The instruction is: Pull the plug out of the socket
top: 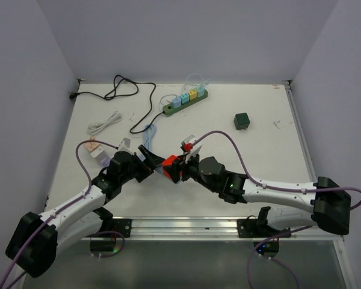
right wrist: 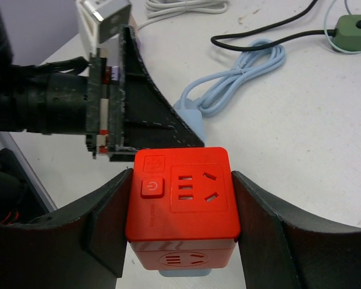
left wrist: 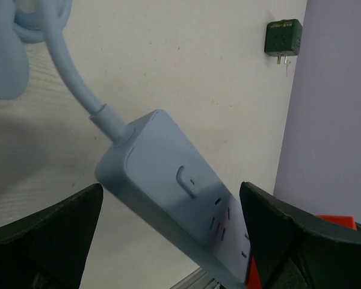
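Note:
The dark green power strip lies at the back of the table with several coloured cube plugs in it and a black cord; its end shows in the right wrist view. Both grippers are far from it, near the front. My right gripper is shut on a red cube plug that sits on the end of a light blue strip. My left gripper straddles that light blue strip, its fingers still wide open.
A small dark green cube adapter lies at the right. A coiled white cable lies at the left. The light blue strip's coiled cord lies behind the grippers. Walls close in the table on three sides.

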